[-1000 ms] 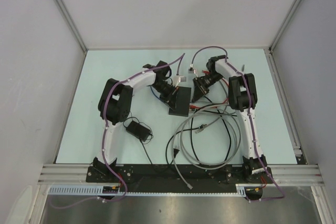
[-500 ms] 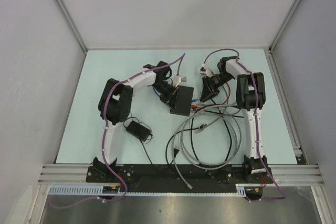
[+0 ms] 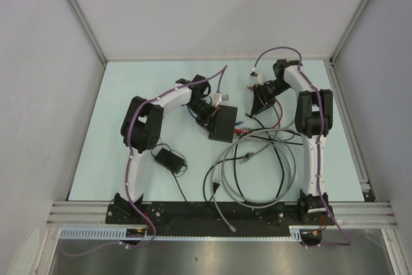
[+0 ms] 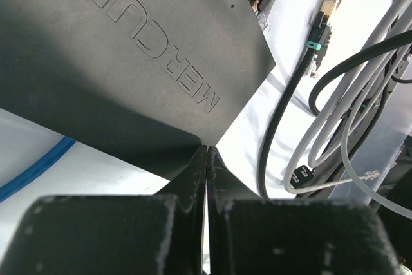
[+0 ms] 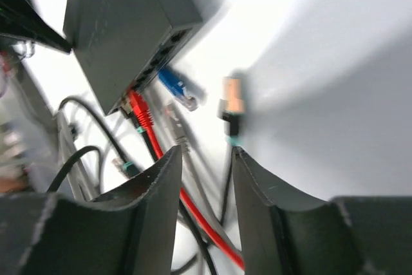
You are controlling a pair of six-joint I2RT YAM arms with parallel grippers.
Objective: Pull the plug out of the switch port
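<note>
My left pincer (image 4: 206, 154) is pressed fully closed and holds nothing, its tips at the near corner of the switch (image 4: 129, 49). My right pincer (image 5: 205, 159) stands partly apart and empty, back from the switch's port edge. A red plug (image 5: 138, 111) sits at that edge, and a blue plug (image 5: 176, 88) lies loose beside it.

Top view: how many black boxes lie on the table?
2. The switch sits mid-table; the smaller power adapter lies nearer the bases, beside the left arm, which may hide others.
</note>
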